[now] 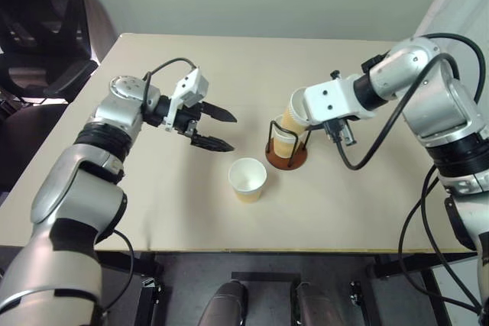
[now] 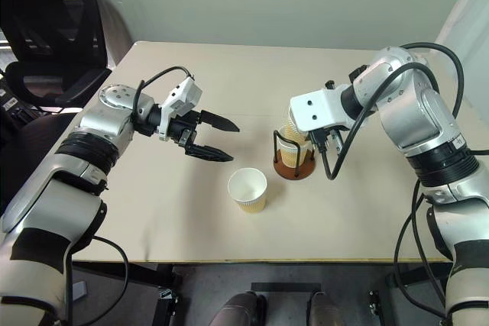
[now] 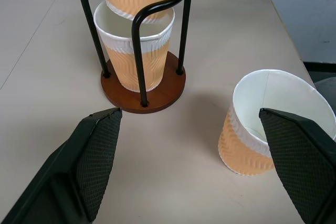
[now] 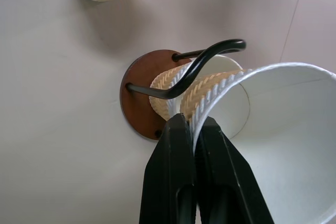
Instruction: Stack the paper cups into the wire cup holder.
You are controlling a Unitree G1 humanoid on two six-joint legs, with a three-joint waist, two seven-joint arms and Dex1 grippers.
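The wire cup holder (image 3: 143, 56) stands near the middle of the beige table (image 1: 153, 211): thin black wire loops, bent in smooth arches, rise from a round reddish-brown wooden disc. Inside it one paper cup (image 3: 137, 51) sits upright on the disc, its tapered wall ribbed in slanting tan-orange ridges below a white band and rim. A second cup (image 4: 247, 114) is tilted over it, its narrow base already dipping into the lower cup's white mouth between the loops. The right gripper (image 4: 194, 129) has its two black fingers pinched tight on this cup's rim, one inside and one outside the wall. The third cup (image 1: 247, 179) stands upright and free on the table, near the holder, on the robot's side of it, with its white inside showing. The left gripper (image 1: 218, 129) hovers above the table to the left of that cup, its textured black fingers (image 3: 97, 150) spread wide and empty.
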